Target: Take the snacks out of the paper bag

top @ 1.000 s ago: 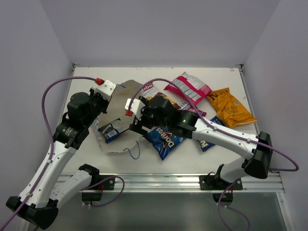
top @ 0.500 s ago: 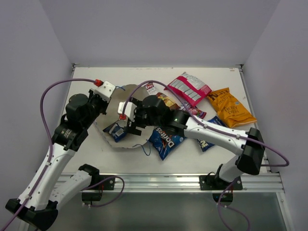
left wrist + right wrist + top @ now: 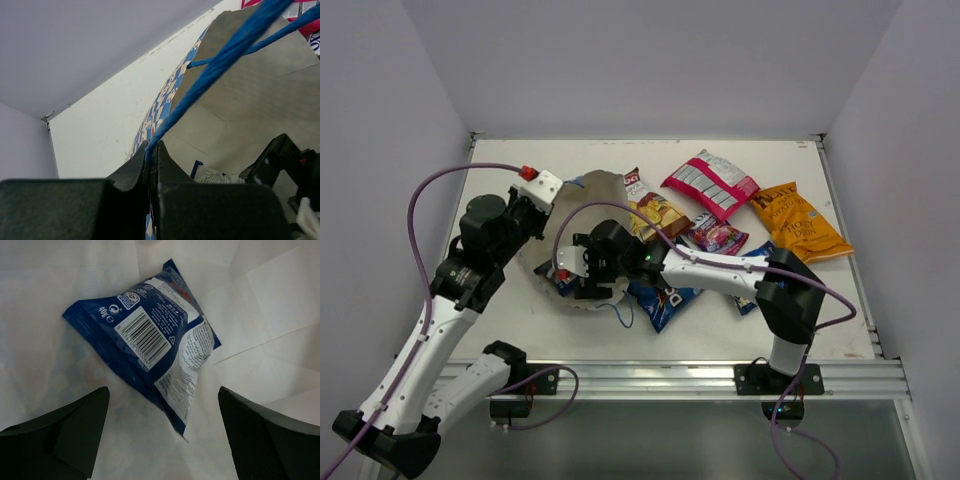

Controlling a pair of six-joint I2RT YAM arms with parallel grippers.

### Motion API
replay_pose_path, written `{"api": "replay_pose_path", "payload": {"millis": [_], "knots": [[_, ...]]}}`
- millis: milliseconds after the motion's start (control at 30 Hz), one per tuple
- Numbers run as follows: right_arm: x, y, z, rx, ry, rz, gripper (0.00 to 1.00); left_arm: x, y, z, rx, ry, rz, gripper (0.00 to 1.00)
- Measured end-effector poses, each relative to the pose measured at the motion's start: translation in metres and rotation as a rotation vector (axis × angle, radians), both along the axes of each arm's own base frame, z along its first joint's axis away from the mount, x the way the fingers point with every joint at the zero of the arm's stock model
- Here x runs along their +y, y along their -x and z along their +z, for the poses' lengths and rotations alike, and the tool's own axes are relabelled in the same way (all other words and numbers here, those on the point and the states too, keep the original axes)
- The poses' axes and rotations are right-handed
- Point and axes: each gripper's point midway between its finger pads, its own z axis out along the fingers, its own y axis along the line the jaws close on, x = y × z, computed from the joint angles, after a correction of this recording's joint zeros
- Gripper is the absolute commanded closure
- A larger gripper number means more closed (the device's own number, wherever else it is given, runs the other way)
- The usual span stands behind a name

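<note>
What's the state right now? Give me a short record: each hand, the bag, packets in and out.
left hand: shut on the blue string handle of the paper bag
right hand: open, inside the bag, one finger either side of the small blue-white packet, not gripping it
inside bag: only that packet visible
outside bag: Doritos, brown-red chips, pink-white striped packet, magenta candy, orange-yellow chips, dark blue packet (partly hidden)

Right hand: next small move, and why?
Likely lower the right hand and close on the blue packet: its fingers are open either side of it inside the bag, and the left hand is shut on the handle.
</note>
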Motion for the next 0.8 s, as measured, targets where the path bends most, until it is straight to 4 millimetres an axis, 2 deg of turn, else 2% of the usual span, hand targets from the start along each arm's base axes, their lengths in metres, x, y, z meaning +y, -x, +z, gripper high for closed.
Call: {"api": "replay_pose_path", "payload": {"millis": [133,233,267,300,333,433,567,633,700,800], "knots": [[0.009,-0.005,-0.025,0.007,0.040,0.014,0.14,-0.003,0.000,-0.002,0.007,0.003,-0.012,1.00],[0.015,-0.008,-0.033,0.007,0.052,0.020,0.30,-0.004,-0.001,-0.003,0.015,0.007,-0.018,1.00],[0.017,-0.009,-0.034,0.007,0.052,0.022,0.37,-0.005,-0.001,-0.004,0.017,0.007,-0.020,1.00],[0.019,-0.009,-0.033,0.005,0.047,0.027,0.58,-0.005,-0.001,-0.004,0.018,0.008,-0.020,1.00],[0.021,-0.010,-0.031,0.001,0.041,0.031,0.70,-0.005,-0.001,-0.005,0.020,0.008,-0.020,1.00],[0.028,-0.012,-0.021,-0.011,0.012,0.038,1.00,-0.005,-0.002,-0.005,0.021,0.007,-0.020,1.00],[0.030,-0.013,-0.010,-0.019,-0.013,0.034,1.00,-0.004,-0.002,-0.005,0.020,0.006,-0.013,1.00],[0.030,-0.012,0.003,-0.028,-0.035,0.032,1.00,-0.003,-0.001,-0.004,0.016,0.007,-0.007,1.00],[0.028,-0.012,0.025,-0.047,-0.073,0.028,1.00,0.000,0.000,-0.003,0.010,0.006,0.005,1.00],[0.020,-0.011,0.071,-0.094,-0.150,0.012,1.00,0.005,0.000,0.000,0.000,0.004,0.029,1.00]]}}
